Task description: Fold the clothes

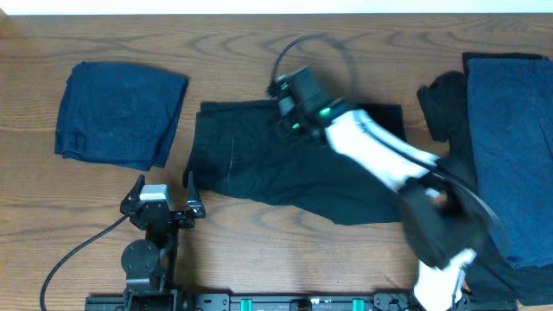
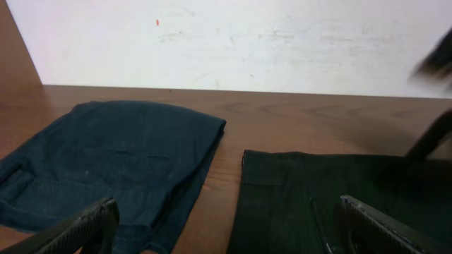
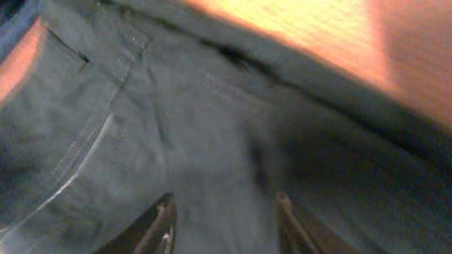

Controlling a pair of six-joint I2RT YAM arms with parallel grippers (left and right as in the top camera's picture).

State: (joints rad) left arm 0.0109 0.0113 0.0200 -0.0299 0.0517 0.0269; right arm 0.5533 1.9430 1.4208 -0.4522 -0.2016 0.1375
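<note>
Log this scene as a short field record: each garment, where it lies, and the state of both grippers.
navy garment: folded, at the left of the table
black garment: centre, spread out
pile: right edge, navy on top of black
left gripper: open, empty, by the black garment's left edge
right gripper: open, over the black garment; contact unclear

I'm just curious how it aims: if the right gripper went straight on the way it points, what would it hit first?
Most likely the black garment. In the wrist view the right gripper, open, aims straight at its cloth, with nothing between. The picture is blurred, so the gap is unclear.
</note>
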